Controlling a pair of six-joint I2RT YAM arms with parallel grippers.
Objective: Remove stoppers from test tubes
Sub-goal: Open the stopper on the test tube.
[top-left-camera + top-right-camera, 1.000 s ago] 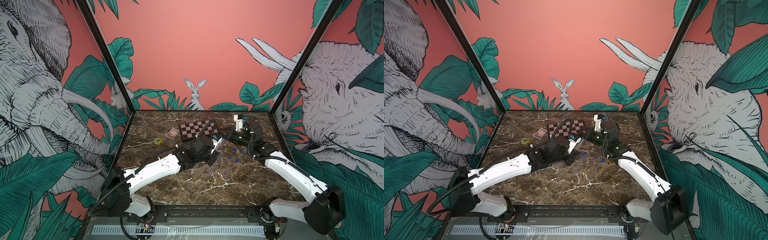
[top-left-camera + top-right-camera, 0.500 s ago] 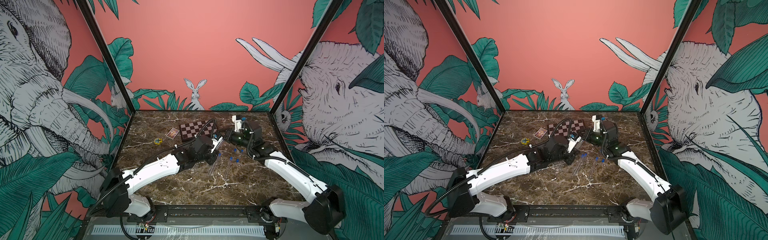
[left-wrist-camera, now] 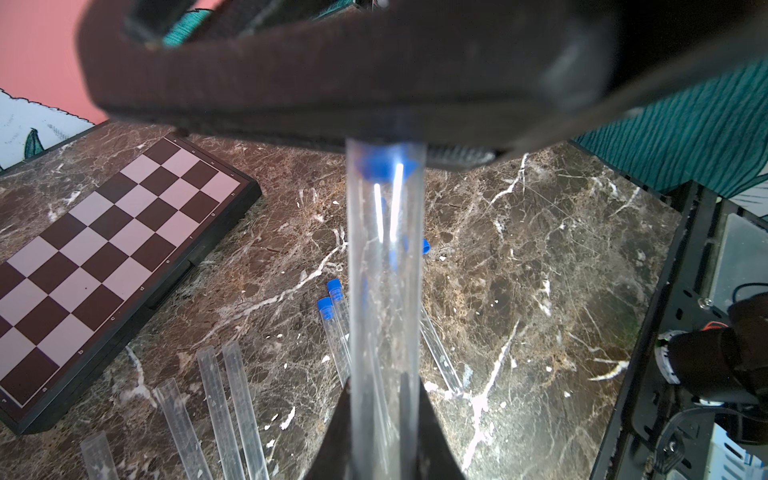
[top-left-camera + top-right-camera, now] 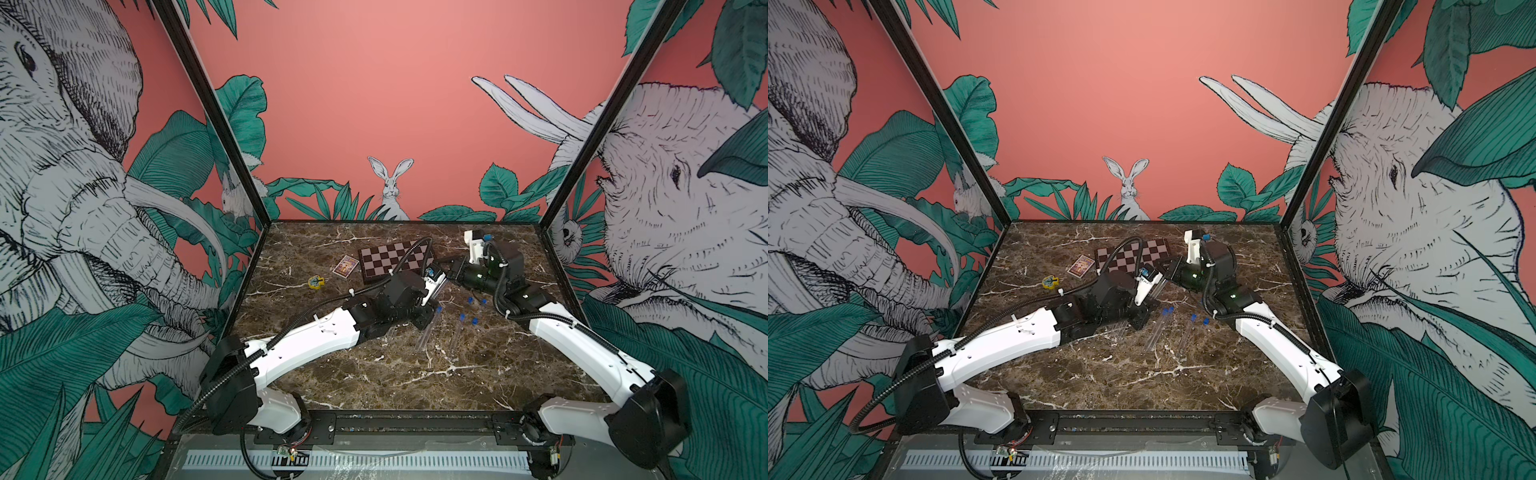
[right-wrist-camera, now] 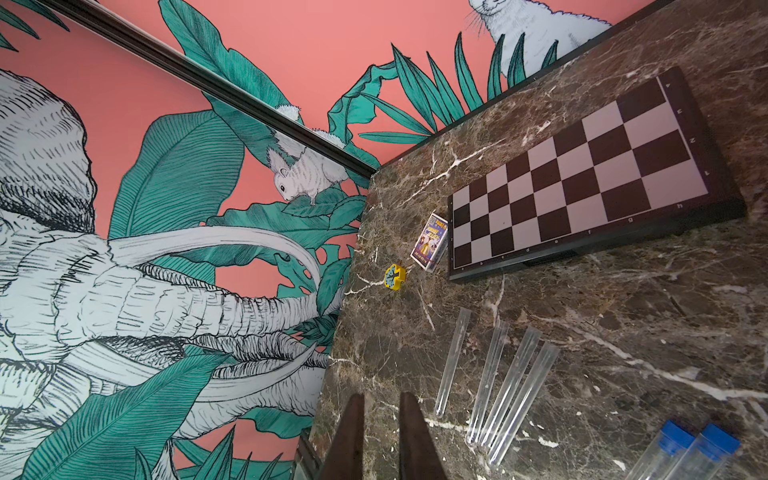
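My left gripper (image 3: 382, 390) is shut on a clear test tube (image 3: 384, 291), seen as a faint streak in both top views (image 4: 440, 289) (image 4: 1158, 286). A blue stopper (image 3: 384, 166) sits in the tube's far end. One dark finger of my right gripper (image 4: 453, 268) lies across that end. In the right wrist view my right gripper (image 5: 380, 399) has a narrow gap between its jaws, with only marble showing through. Two more capped test tubes (image 5: 698, 449) lie side by side on the table. Several uncapped ones (image 5: 511, 386) lie beside them. Loose stoppers (image 4: 475, 321) lie among the tubes.
A chessboard (image 4: 390, 259) lies at the back of the marble table (image 4: 478, 374). Left of it are a small card box (image 4: 345, 266) and a yellow-and-blue toy (image 4: 316, 282). Painted walls close the table on three sides.
The right wrist has shifted slightly left, toward the end of the held tube. The left arm has held its tube still.
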